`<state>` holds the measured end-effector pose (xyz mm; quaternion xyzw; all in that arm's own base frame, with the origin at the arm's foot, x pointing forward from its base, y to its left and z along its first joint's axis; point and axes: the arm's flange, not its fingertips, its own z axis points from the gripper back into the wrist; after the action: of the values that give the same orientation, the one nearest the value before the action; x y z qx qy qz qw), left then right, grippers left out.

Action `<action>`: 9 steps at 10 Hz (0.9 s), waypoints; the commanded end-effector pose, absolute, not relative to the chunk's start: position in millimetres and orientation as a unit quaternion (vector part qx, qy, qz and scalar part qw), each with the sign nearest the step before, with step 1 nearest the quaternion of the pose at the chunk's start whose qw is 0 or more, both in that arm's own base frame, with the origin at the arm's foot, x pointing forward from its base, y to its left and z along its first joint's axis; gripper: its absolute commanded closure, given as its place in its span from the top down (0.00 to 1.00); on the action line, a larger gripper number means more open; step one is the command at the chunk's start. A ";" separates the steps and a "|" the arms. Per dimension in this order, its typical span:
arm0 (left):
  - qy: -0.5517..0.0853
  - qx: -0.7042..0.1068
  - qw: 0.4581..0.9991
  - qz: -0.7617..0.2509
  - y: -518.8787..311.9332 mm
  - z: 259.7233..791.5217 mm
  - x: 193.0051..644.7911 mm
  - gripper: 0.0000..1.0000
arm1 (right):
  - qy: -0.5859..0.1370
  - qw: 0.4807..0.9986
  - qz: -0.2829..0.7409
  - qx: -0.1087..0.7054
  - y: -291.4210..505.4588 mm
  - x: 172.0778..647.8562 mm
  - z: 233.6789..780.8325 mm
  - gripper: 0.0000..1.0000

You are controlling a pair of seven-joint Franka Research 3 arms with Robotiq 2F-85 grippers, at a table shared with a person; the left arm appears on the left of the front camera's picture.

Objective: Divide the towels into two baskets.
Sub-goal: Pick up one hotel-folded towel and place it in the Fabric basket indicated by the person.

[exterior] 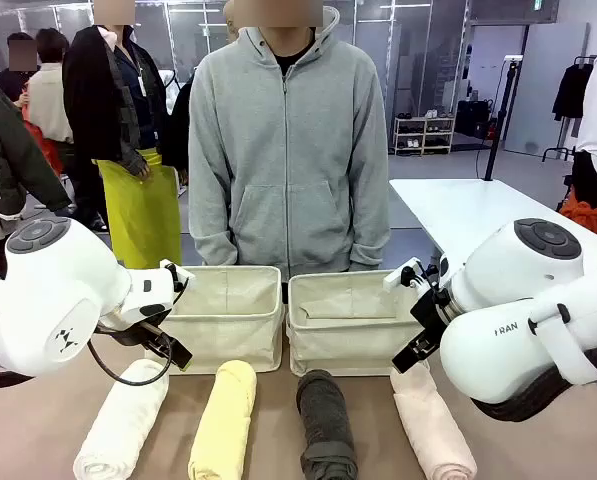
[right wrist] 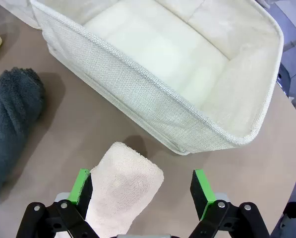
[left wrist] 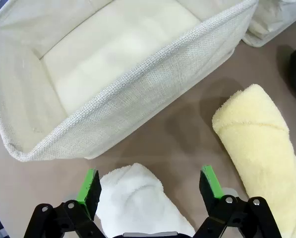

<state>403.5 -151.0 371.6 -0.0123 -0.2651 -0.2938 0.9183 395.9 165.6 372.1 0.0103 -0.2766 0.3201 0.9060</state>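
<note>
Four rolled towels lie in a row at the table's near edge: white [exterior: 121,420], pale yellow [exterior: 224,420], charcoal grey [exterior: 327,423] and light pink [exterior: 433,425]. Behind them stand two cream canvas baskets, left [exterior: 226,345] and right [exterior: 346,350], both with nothing inside. My left gripper [left wrist: 150,188] hangs open over the white towel's [left wrist: 135,203] far end, the left basket [left wrist: 138,106] just beyond and the yellow towel [left wrist: 259,144] beside it. My right gripper [right wrist: 142,191] hangs open over the pink towel's [right wrist: 123,186] far end, near the right basket [right wrist: 152,99]; the grey towel [right wrist: 11,124] lies off to one side.
A person in a grey hoodie [exterior: 290,150] stands at the far side right behind the baskets. Other people stand farther back at the left. A white table [exterior: 468,210] is behind on the right. Bare brown tabletop [exterior: 278,430] shows between the rolls.
</note>
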 end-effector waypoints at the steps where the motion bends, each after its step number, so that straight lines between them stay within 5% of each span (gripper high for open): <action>1: -0.265 -0.012 0.918 -0.294 -151.3 371.6 403.4 1.00 | -0.277 0.906 0.320 0.010 165.6 395.9 372.1 1.00; 9: -0.265 -0.012 0.918 -0.294 -151.3 371.6 403.4 1.00 | -0.277 0.906 0.320 0.010 164.9 396.2 372.1 1.00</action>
<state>403.2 -151.6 371.6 -0.0123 -0.2651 -0.2945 0.9181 396.2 164.8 372.1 0.0098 -0.2766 0.3199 0.9061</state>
